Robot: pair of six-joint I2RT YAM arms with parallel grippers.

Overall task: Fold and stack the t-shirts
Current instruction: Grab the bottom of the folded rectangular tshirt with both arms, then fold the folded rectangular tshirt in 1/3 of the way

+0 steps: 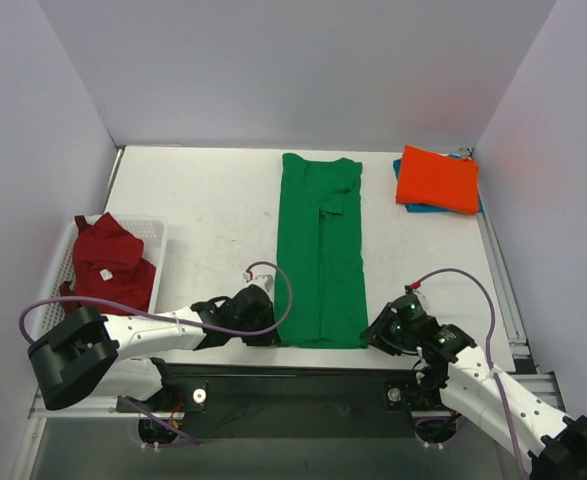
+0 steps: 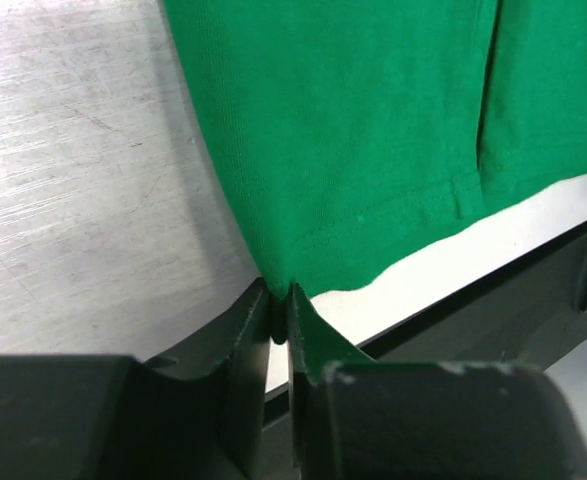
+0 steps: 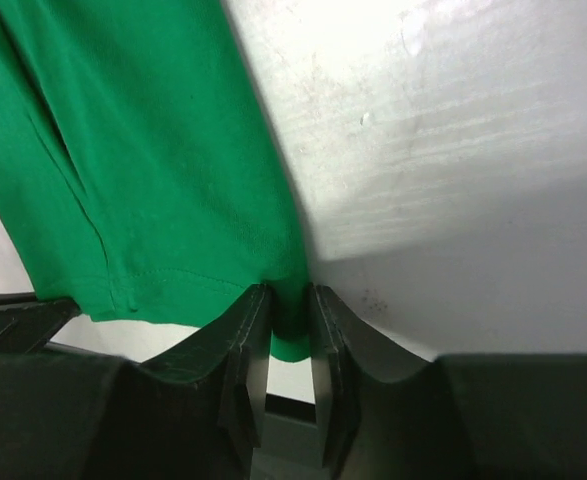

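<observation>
A bright green t-shirt (image 1: 320, 250) lies in a long narrow strip down the middle of the table, sleeves folded in. My left gripper (image 1: 271, 330) is shut on its near left hem corner (image 2: 278, 280). My right gripper (image 1: 371, 335) is shut on its near right hem corner (image 3: 291, 300). A folded orange-red t-shirt (image 1: 437, 179) lies on a blue t-shirt (image 1: 473, 207) at the far right. A crumpled dark red t-shirt (image 1: 106, 260) sits in the basket at the left.
A white slatted basket (image 1: 153, 240) stands at the table's left edge. Grey walls close in the table on three sides. A black bar (image 1: 303, 385) runs along the near edge between the arm bases.
</observation>
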